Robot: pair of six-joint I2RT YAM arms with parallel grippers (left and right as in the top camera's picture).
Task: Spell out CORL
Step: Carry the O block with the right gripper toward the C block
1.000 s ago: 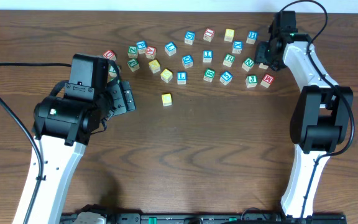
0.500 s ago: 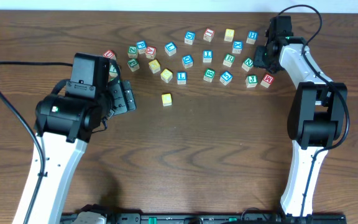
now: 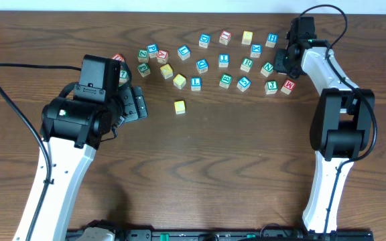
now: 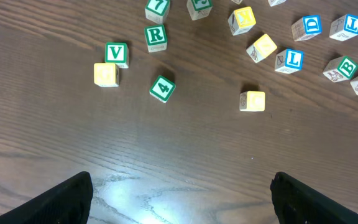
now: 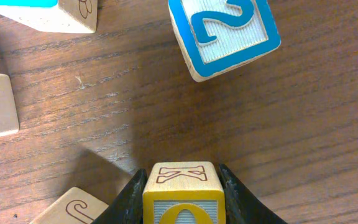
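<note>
Lettered wooden blocks lie scattered across the back of the table. My right gripper (image 3: 284, 64) is at the right end of the scatter, shut on a yellow O block (image 5: 182, 194) that has a K on its upper face. A blue 2 block (image 5: 224, 34) lies just beyond it. My left gripper (image 3: 135, 104) is open and empty, above bare wood. In the left wrist view, a green R block (image 4: 156, 36) and a blue L block (image 4: 290, 60) lie ahead of it. The blue L (image 3: 196, 83) and a blue C block (image 3: 202, 65) show in the overhead view.
A lone yellow block (image 3: 179, 106) sits nearest the table's middle and also shows in the left wrist view (image 4: 252, 100). Green V (image 4: 116, 53), green 4 (image 4: 162, 88) and another yellow block (image 4: 107, 74) lie at the left. A red block (image 3: 287, 86) lies near my right gripper.
My right gripper has come down a little towards the table and drawn its fingers closer together. The left arm has barely moved.
</note>
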